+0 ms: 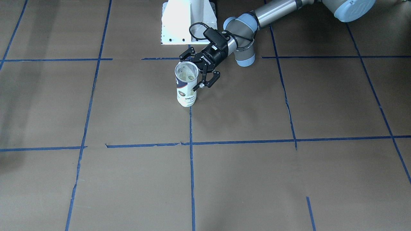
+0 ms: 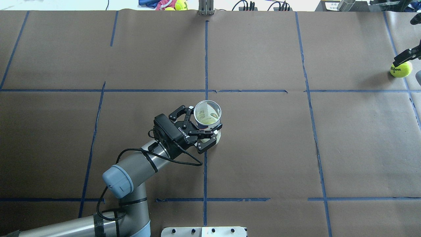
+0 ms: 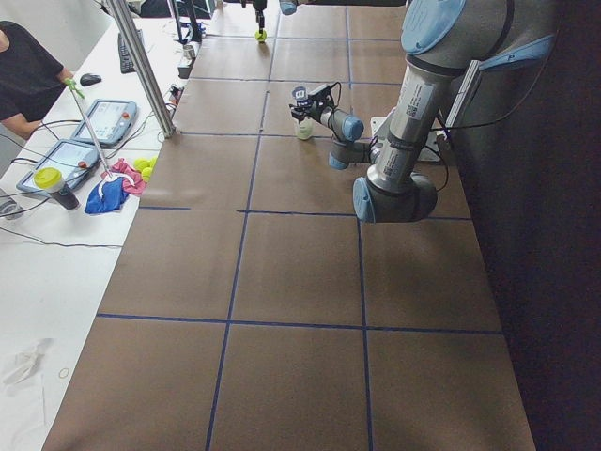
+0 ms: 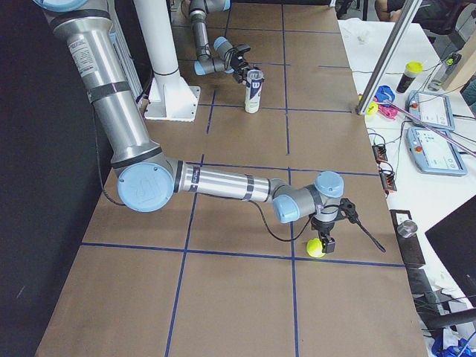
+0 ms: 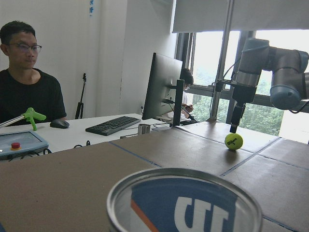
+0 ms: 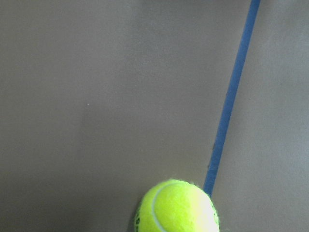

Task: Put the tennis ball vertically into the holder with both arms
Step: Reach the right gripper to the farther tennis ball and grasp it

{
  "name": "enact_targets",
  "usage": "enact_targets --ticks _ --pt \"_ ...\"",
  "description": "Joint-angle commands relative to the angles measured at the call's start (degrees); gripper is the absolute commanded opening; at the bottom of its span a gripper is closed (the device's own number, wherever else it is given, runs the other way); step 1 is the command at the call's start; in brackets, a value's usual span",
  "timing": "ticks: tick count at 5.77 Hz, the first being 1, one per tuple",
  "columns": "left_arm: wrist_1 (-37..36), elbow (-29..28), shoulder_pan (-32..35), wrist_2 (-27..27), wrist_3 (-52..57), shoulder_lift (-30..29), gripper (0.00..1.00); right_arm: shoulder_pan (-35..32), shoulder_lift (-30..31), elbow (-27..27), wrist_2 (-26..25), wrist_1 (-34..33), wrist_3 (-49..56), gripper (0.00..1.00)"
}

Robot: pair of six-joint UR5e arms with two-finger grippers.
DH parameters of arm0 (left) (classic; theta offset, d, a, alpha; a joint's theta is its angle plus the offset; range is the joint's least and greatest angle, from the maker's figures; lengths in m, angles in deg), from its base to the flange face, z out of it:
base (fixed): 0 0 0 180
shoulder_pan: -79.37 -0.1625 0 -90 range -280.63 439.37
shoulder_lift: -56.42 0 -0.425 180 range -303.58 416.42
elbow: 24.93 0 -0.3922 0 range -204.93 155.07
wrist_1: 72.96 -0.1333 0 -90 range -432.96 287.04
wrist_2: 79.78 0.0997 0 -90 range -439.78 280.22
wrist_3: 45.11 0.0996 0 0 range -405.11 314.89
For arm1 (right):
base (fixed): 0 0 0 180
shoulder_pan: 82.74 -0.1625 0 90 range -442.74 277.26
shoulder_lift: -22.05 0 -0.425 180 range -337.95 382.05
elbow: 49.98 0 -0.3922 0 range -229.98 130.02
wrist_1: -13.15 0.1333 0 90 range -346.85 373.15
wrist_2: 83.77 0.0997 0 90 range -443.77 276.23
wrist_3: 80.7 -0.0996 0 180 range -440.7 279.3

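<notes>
The holder, a white can with a navy band, stands upright with its mouth open near the table's middle. It also shows in the front view. My left gripper is open, with one finger on each side of the can below the rim. The can's rim fills the bottom of the left wrist view. The tennis ball lies on the table at the far right. My right gripper hangs just over the ball and looks open. The ball sits at the bottom of the right wrist view.
Blue tape lines cross the brown paper table cover. The white mounting pedestal stands behind the can. An operator sits at a desk with tablets and a monitor beside the table. More balls and a cloth lie on that desk.
</notes>
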Motion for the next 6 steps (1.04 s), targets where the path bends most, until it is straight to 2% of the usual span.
enact_targets --ticks 1,5,6 --pt "0.0 0.0 0.0 0.0 -0.06 -0.06 0.95 1.91 0.03 -0.69 -3.04 0.43 0.02 0.97" --pt "0.0 0.09 0.0 0.0 -0.06 -0.06 0.95 4.47 -0.06 -1.84 -9.28 0.52 1.24 0.96" --pt "0.0 0.09 0.0 0.0 -0.06 -0.06 0.95 4.73 0.03 -2.19 -9.99 2.35 1.25 0.78"
